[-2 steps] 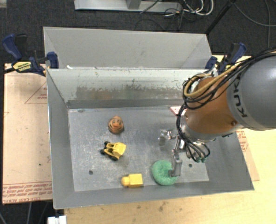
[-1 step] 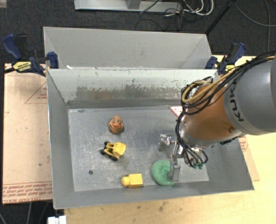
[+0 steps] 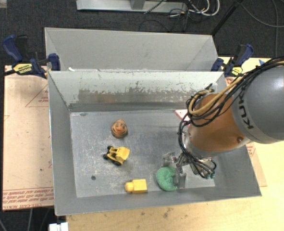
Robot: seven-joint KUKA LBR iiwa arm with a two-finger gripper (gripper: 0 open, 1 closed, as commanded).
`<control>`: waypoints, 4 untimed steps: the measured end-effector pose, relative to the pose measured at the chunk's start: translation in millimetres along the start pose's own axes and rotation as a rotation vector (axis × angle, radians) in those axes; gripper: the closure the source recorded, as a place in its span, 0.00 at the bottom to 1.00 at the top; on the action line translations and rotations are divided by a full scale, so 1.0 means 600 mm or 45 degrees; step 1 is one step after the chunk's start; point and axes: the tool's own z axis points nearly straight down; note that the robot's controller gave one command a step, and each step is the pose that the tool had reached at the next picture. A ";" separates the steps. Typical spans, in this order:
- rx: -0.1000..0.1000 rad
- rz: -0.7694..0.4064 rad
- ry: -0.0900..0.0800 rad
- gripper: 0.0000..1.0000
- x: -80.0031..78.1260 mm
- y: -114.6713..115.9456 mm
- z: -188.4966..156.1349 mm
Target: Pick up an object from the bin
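1. Tool position. We find the gripper [image 3: 176,171] low in the grey metal bin [image 3: 132,88], near the front wall and right of the floor's centre. Above it sit the orange wrist cover [image 3: 214,126] and a bundle of dark cables [image 3: 199,165], and the grey arm [image 3: 269,107] enters from the right.

2. Tool state. We cannot tell whether the gripper is open or closed, because the wrist and cables hide much of it.

3. Nearest thing. A green, rounded, soft-looking lump [image 3: 165,179] lies on the bin floor by the front wall. The gripper is at its upper right edge, touching it or just beside it; we cannot tell which. We do not see the lump held.

4. Surrounding things.
- A yellow plastic block [image 3: 137,186] lies to the left of the green lump, near it but apart, also close to the front wall.
- A small yellow toy vehicle with black parts [image 3: 117,155] lies further left and back, towards the middle of the floor.
- A small brown and orange rounded figure [image 3: 119,128] stands behind the vehicle, well apart from the gripper.
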 end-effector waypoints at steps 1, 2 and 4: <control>0.000 0.000 0.000 1.00 0.000 0.000 0.000; 0.002 0.013 -0.009 1.00 -0.020 0.002 -0.192; 0.001 -0.008 -0.002 1.00 -0.043 -0.007 -0.274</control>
